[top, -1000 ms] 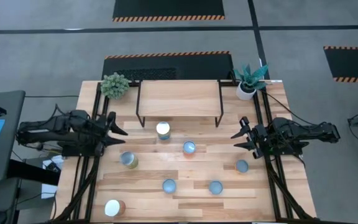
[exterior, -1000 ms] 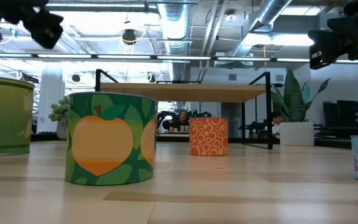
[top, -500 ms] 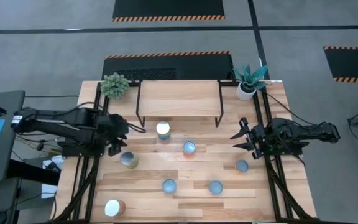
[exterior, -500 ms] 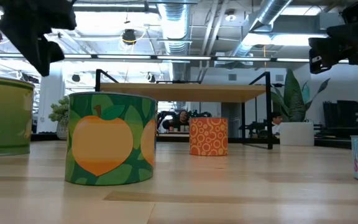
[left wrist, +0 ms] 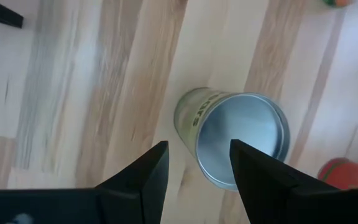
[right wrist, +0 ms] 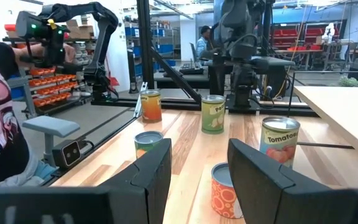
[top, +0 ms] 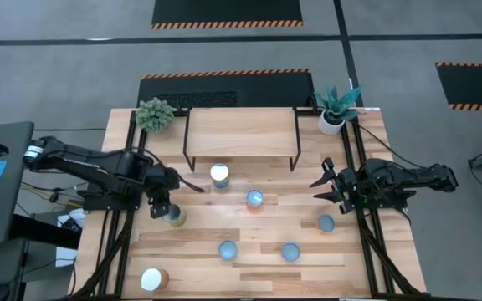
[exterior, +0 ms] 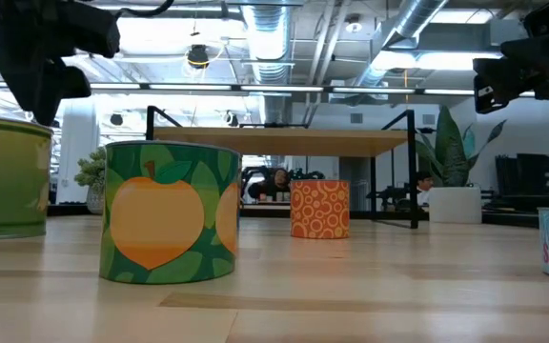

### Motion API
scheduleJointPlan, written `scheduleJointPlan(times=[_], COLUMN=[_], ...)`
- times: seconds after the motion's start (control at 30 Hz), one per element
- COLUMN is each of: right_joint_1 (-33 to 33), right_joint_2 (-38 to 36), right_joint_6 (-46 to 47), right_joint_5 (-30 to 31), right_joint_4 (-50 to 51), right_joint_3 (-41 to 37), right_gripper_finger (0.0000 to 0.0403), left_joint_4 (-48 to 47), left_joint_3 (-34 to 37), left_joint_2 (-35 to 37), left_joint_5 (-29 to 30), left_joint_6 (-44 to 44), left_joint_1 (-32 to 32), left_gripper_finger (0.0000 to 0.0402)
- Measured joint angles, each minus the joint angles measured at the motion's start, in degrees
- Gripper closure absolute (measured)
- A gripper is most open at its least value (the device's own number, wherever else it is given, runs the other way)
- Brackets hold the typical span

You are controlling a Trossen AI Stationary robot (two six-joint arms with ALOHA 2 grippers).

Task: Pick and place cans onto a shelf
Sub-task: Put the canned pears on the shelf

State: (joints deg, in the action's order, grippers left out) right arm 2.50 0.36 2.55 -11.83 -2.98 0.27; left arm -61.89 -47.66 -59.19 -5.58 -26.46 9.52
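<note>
Seven cans stand upright on the striped wooden table; none is on the shelf at the back. My left gripper is open and points down just above a green-labelled can with a silver top. In the left wrist view this can shows beyond the spread fingers of my left gripper, which do not touch it. My right gripper is open and empty at the table's right edge, above and apart from a blue-topped can.
Other cans stand at mid-table: a white-topped one before the shelf, one at the centre, two nearer the front, and one at the front left. Two plants flank the shelf. A person sits beyond the table.
My left gripper has gone toward the table's right and near edges and tipped down, coming over the green-labelled can. Its fingers stay apart. No can has moved.
</note>
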Motion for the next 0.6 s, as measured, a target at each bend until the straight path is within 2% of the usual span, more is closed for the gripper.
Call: scheduleJointPlan(times=[0.2, 0.43, 0.6], right_joint_1=[0.0, 0.0, 0.0], right_joint_2=[0.0, 0.0, 0.0], right_joint_6=[0.0, 0.0, 0.0], right_joint_5=[0.0, 0.0, 0.0], right_joint_4=[0.1, 0.2, 0.2], right_joint_3=[0.0, 0.0, 0.0], right_gripper_finger=[0.0221, 0.0221, 0.0221], left_joint_4=[-0.1, 0.1, 0.4], left_joint_3=[0.0, 0.1, 0.1], left_joint_2=[-2.2, -4.0, -4.3], left_joint_5=[4.5, 5.1, 7.9], left_joint_6=[-4.2, -8.1, -9.7], left_joint_1=[3.5, 6.4, 7.7], left_gripper_finger=[0.0242, 0.0242, 0.0242])
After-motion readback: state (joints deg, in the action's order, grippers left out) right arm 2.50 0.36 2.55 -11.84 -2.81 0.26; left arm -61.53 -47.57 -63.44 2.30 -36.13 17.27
